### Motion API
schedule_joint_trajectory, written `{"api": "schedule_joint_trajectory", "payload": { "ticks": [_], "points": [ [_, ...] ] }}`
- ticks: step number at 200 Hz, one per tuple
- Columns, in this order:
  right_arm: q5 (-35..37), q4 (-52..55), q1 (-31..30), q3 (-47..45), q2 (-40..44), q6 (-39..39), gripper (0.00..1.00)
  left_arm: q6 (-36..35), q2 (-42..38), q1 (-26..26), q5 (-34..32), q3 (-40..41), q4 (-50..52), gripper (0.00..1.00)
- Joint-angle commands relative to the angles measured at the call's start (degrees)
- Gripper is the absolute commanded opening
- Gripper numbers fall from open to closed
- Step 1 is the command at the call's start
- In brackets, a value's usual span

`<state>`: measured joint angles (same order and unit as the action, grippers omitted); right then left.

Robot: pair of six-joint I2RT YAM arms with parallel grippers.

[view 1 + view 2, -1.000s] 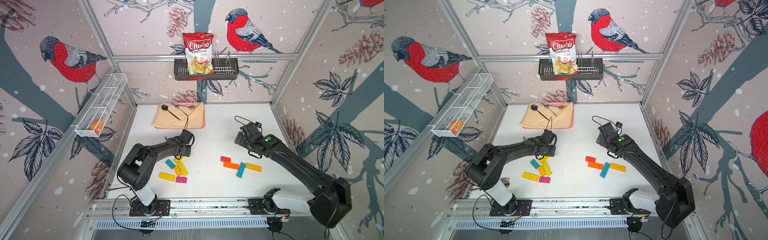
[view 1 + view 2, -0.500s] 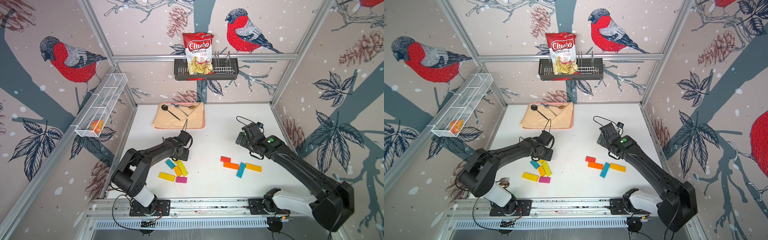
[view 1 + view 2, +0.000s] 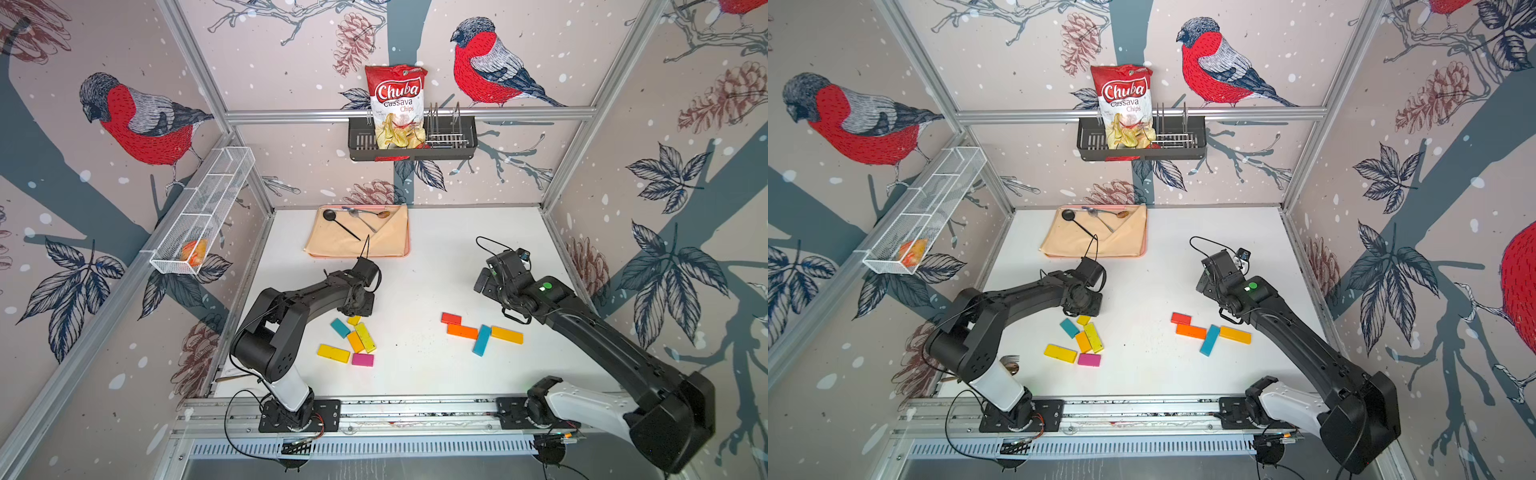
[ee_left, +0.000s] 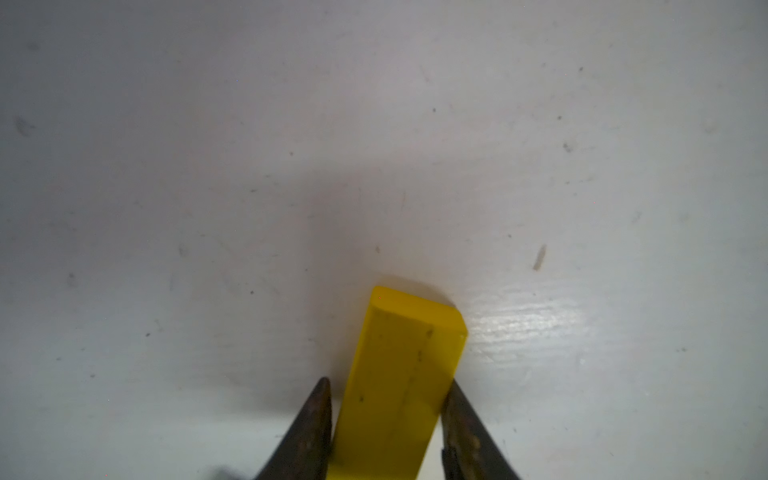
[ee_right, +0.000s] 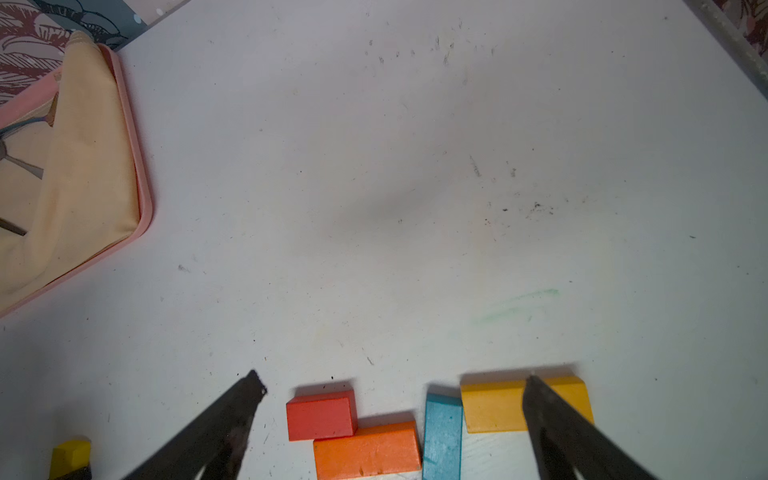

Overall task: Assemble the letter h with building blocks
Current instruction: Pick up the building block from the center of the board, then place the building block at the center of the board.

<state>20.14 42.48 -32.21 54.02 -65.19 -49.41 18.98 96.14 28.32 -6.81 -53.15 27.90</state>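
White worktop [image 3: 432, 291], bird-papered walls | left gripper [image 4: 387, 381] clamped on yellow block [image 4: 407, 361] near pink tray [image 3: 409, 241], long axis running out between jaws | right gripper [image 5: 392, 376] spread wide, empty

On the table [image 3: 415, 374], the left block cluster [image 3: 365, 336] and the right block cluster [image 3: 462, 331] lie well apart, with the tray [image 5: 139, 174] behind them, seemingly touching the back wall [image 3: 316, 183].

Just one readable bit: "Chuba Cassava Chips", printed on the red-and-white snack bag [image 3: 396, 104] parked in the black wall rack [image 3: 457, 143], legible in both top views.
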Motion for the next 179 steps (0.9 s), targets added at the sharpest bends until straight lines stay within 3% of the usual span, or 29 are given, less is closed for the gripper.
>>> {"api": "schedule_joint_trajectory", "payload": {
  "ticks": [1, 43, 71, 103, 134, 179],
  "points": [
    [0.3, -0.1, -0.1, -0.1, -0.1, -0.3, 0.99, -1.5, 1.3, -0.4, -3.7, -0.2, 2.6, 0.29],
    [-0.1, -0.6, 0.0, -0.3, -0.4, -0.6, 0.98, -1.5, 2.1, -0.5, -4.8, -1.4, 2.4, 0.16],
    [-0.2, -0.7, 0.0, 0.1, -0.5, -0.5, 0.98, -1.0, 2.7, -0.6, -5.9, -5.0, 3.0, 0.00],
    [1.0, 0.1, 0.0, 1.3, 0.1, -0.1, 0.98, 3.5, 3.8, -0.1, -2.9, -14.1, 5.4, 0.00],
    [1.3, 0.1, 0.1, 1.2, 0.8, -0.2, 0.98, 11.1, 6.6, 4.6, 1.0, -21.6, 5.0, 0.00],
    [0.4, 0.6, 0.1, -0.2, 1.7, -0.6, 0.98, 15.3, 11.2, 10.1, -2.4, -23.3, 3.9, 0.00]
  ]
}}
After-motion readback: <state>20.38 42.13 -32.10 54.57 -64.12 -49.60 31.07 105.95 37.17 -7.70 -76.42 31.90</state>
